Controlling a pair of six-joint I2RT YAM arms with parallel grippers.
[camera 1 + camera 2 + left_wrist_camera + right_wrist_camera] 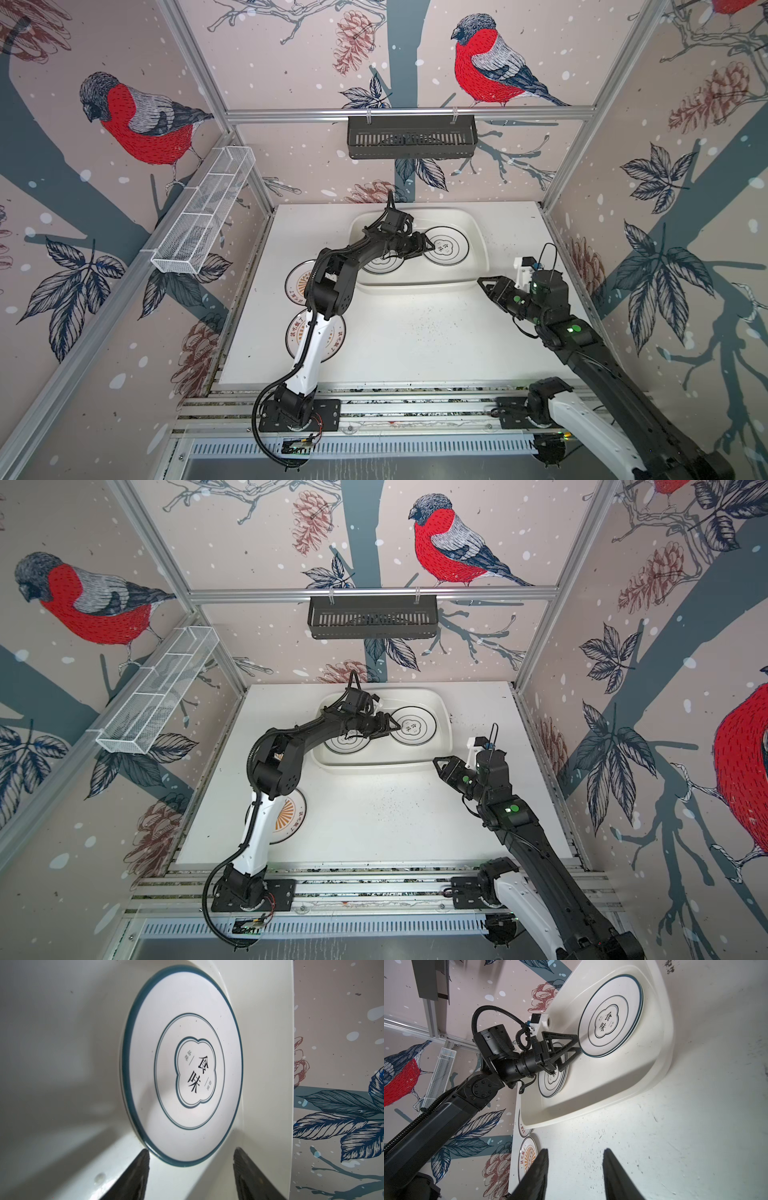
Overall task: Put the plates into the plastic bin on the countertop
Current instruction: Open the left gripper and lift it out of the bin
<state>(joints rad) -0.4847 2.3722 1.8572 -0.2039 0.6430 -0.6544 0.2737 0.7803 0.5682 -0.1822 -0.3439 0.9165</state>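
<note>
Left pincer (429, 245) hung open and empty inside the plastic bin (415, 289), tips at the rim of a flat quatrefoil plate (448, 249). Two sunburst plates (296, 282) lay on the bench (415, 340) at its eight o'clock, under that arm's elbow; right pincer (483, 283), part-open, empty, stood farther away.

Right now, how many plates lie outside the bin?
2 plates, both on the countertop's left: one beside the bin, one nearer the front edge. The left arm may hide more.
</note>
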